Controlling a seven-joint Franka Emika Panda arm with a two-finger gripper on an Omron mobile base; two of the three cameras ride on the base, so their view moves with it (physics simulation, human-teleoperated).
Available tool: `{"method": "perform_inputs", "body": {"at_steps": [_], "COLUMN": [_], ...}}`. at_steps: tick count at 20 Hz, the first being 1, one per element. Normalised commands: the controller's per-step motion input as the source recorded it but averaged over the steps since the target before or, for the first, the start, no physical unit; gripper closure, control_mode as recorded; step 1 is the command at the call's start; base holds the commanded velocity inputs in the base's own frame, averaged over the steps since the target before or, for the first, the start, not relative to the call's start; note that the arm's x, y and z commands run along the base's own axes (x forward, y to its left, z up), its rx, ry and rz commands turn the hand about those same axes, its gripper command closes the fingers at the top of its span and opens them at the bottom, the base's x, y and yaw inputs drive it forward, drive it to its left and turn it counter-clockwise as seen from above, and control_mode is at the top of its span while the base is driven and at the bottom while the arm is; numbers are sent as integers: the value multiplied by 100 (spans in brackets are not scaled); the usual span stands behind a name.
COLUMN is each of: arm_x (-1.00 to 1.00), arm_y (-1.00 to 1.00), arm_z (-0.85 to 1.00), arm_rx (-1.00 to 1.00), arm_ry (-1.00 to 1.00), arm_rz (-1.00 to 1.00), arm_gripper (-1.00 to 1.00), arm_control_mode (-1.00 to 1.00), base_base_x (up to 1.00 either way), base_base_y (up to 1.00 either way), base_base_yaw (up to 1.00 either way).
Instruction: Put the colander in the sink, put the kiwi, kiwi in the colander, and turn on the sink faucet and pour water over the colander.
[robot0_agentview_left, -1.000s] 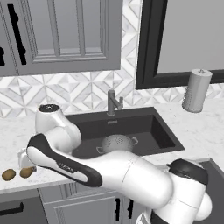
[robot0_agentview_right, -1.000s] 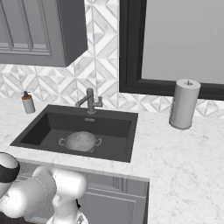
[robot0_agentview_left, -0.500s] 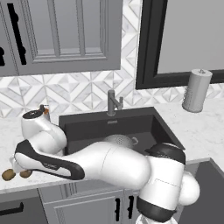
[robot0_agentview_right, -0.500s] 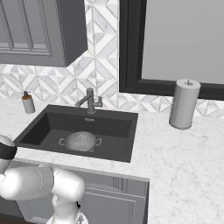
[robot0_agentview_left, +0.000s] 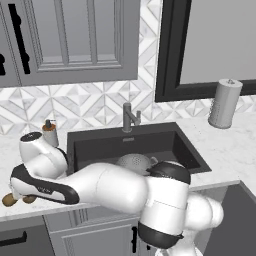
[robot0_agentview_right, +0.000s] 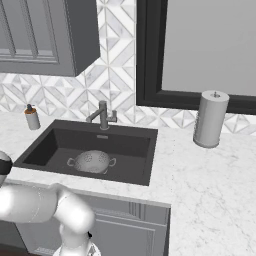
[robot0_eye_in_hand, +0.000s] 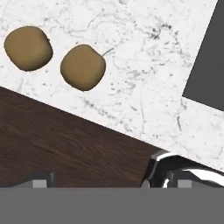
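Two kiwis (robot0_eye_in_hand: 83, 67) (robot0_eye_in_hand: 28, 47) lie side by side on the counter (robot0_eye_in_hand: 144, 78); hand (robot0_eye_in_hand: 109, 183) spread wide, empty, touching nothing.

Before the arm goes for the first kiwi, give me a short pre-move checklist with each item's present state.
1. Colander sits in the sink: ok.
2. Both kiwis lie on the counter, near kiwi and far kiwi apart from each other: ok.
3. Gripper open, nothing held: ok.
4. Gripper centred over a kiwi: not ok; both lie off to one side in the hand view.
5. Sink faucet off, no water visible: ok.
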Motion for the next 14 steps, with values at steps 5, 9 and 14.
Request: {"method": "perform_inputs", "body": {"at_steps": [5, 9, 14], "arm_x": [13, 32, 27], "arm_y": [31, 23, 18], "arm_z": [-39, -24, -26], "arm_rx": [0, 0, 0], "arm_ry": [0, 0, 0], "arm_rz": [2, 0, 0], "arm_gripper": [-100, -100, -100], "arm_control_mode": [-100, -100, -100], "base_base_x": [0, 0, 0], "base_base_y": [0, 0, 0], "base_base_yaw": [0, 0, 0]}}
